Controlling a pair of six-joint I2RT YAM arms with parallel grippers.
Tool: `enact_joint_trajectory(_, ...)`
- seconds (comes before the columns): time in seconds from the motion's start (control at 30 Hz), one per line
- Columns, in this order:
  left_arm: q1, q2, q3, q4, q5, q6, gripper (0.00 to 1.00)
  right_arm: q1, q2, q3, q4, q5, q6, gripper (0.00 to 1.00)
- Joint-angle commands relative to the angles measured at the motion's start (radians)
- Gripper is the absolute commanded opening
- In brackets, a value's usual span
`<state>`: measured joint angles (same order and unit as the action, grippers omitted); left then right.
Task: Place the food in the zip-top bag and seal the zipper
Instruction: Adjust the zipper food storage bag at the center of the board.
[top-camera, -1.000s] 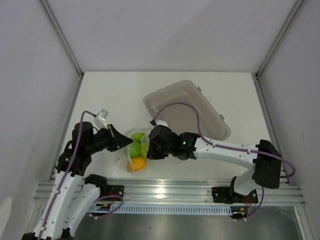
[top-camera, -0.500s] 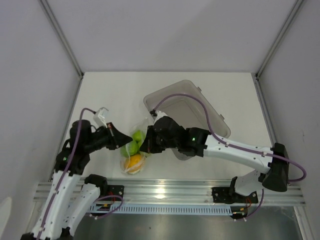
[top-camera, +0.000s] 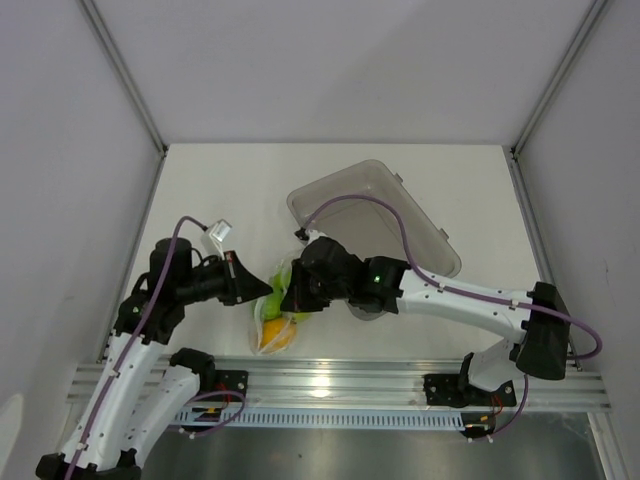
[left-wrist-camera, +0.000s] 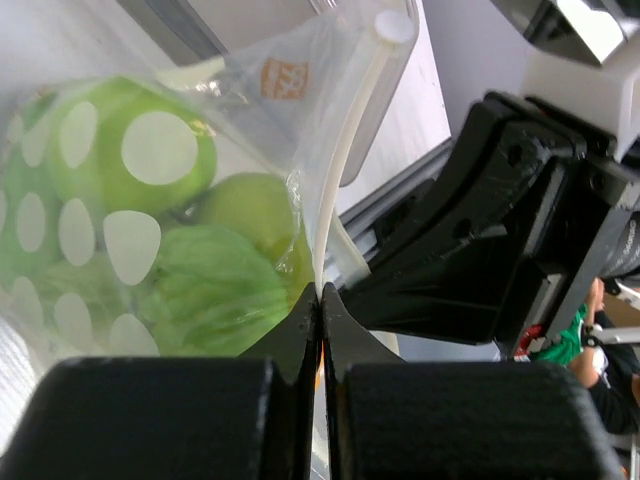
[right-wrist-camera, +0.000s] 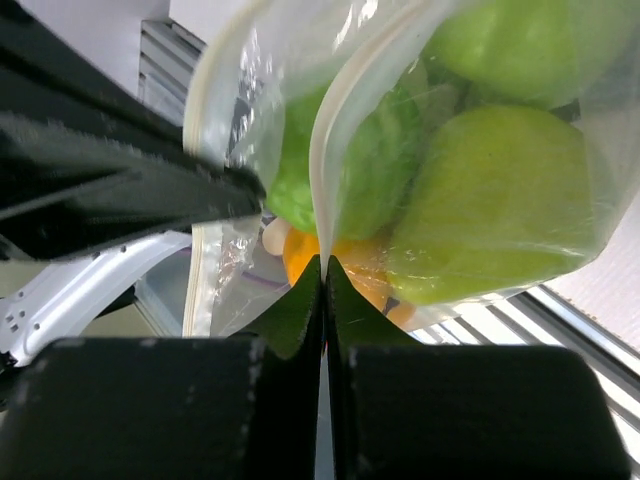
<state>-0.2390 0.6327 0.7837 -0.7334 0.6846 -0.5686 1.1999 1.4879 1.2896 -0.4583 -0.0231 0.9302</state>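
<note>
The clear zip-top bag (top-camera: 274, 310) hangs between my two grippers near the table's front edge. It holds green toy fruit (top-camera: 277, 283) and an orange-yellow citrus (top-camera: 276, 334). My left gripper (top-camera: 268, 286) is shut on the bag's white zipper strip (left-wrist-camera: 345, 170) from the left; green apples (left-wrist-camera: 130, 160) show through the plastic. My right gripper (top-camera: 288, 297) is shut on the zipper strip (right-wrist-camera: 325, 170) from the right, with a green pear (right-wrist-camera: 500, 200) and the citrus (right-wrist-camera: 345, 265) behind the plastic. The two grippers almost touch.
A rigid grey translucent bin (top-camera: 375, 222) lies tilted on the white table behind the right arm. Grey walls close in on the left, right and back. An aluminium rail (top-camera: 340, 385) runs along the near edge.
Both grippers have drawn closer together. The bag hangs lower and narrower, the citrus now nearer the front edge.
</note>
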Motion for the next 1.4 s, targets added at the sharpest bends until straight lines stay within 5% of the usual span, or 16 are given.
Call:
enact_joint_trajectory(0.0, -0.046, -0.034, -0.034, 0.061, 0.084, -0.051, 0.01, -0.017, 0.029, 0.057, 0.046, -0.014, -0.019, 0.0)
enact_joint_trajectory(0.5, -0.098, -0.06, -0.092, 0.141, -0.042, -0.175, 0.01, 0.004, 0.019, 0.083, 0.018, 0.023, -0.064, 0.0)
enact_joint_trajectory(0.9, -0.098, 0.015, -0.058, 0.083, 0.012, -0.001, 0.02, 0.061, -0.057, 0.017, 0.041, 0.136, 0.057, 0.0)
enact_joint_trajectory(0.97, -0.098, 0.006, -0.051, 0.063, 0.009, 0.048, 0.07, 0.059, -0.081, -0.018, 0.061, 0.159, 0.1, 0.0)
enact_joint_trajectory(1.17, -0.098, -0.097, -0.015, 0.023, -0.072, 0.104, 0.59, 0.056, -0.077, -0.026, 0.052, 0.17, 0.125, 0.0)
enact_joint_trajectory(1.37, -0.098, -0.145, 0.009, -0.003, -0.135, 0.133, 0.69, 0.061, -0.09, -0.072, 0.07, 0.186, 0.182, 0.0)
